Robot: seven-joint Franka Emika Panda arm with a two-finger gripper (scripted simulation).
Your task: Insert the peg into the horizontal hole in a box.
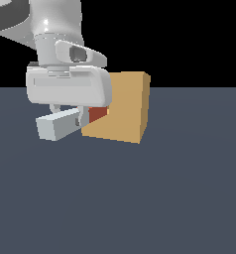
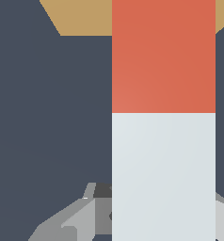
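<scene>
While your gripper point(image 1: 73, 119) stays out of it, clamped on the peg's point(image 1: 58, 125) pale half | red end meets the box point(image 1: 122, 106) face | hole hidden from you.

The arm reaches down from the upper part of the exterior view's left side, its white wrist housing level and broad above the claw point(image 1: 70, 115). The claw points downward, fingers clamped on the pale half of the peg point(image 1: 60, 124). In the wrist view, grey fingers point(image 2: 76, 221) flank that bar.
</scene>
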